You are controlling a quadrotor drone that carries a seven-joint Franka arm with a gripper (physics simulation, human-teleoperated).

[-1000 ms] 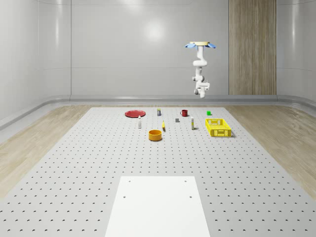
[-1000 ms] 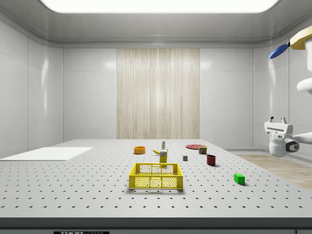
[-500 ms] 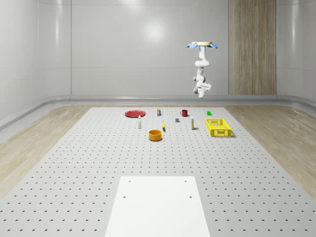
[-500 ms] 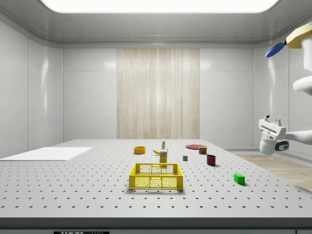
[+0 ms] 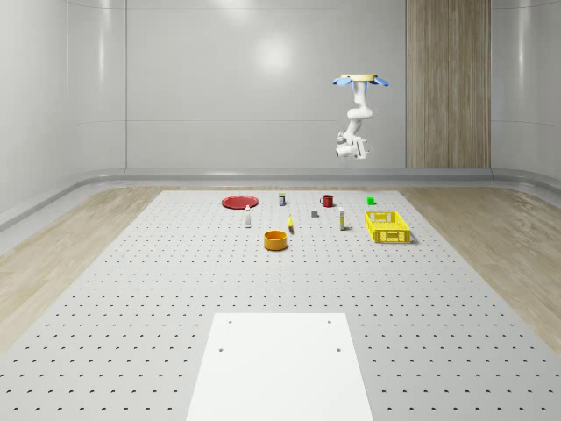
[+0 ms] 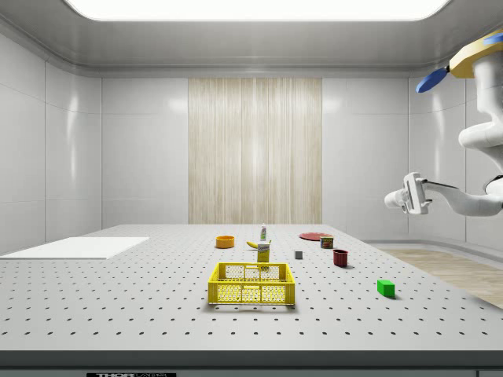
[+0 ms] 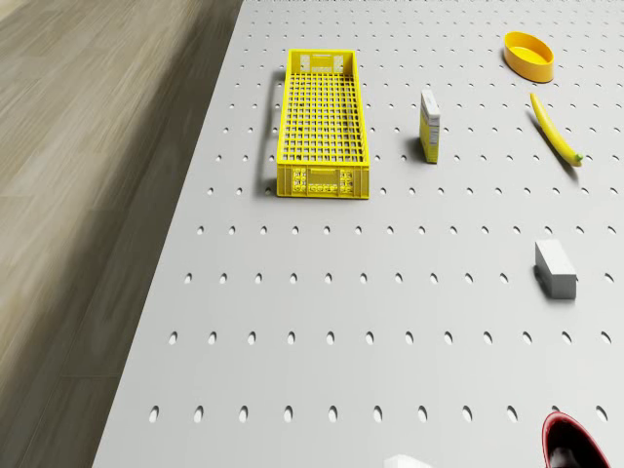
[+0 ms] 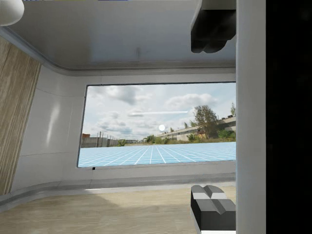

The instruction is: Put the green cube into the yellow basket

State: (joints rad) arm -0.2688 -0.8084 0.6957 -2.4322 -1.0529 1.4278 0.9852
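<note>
With the drone [image 5: 359, 81] hovering high over the table [image 5: 158, 289], my fingers [image 8: 212, 210] spread empty; the green cube [image 5: 371, 201], at 11 o'clock from the yellow basket [image 5: 387, 226], looks light and rigid, so pinch opposite flat faces.

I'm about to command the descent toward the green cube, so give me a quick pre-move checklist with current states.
1. Green cube free on the table, nothing touching it: ok.
2. Yellow basket upright with nothing inside: ok.
3. Hand near the cube: not ok, it hangs high in the air.
4. Hand aimed down at the table: not ok, it points sideways and the wrist view looks at a far wall.
5. Drone hovering, not resting on anything: ok.
6. Hand carrying nothing: ok.
</note>
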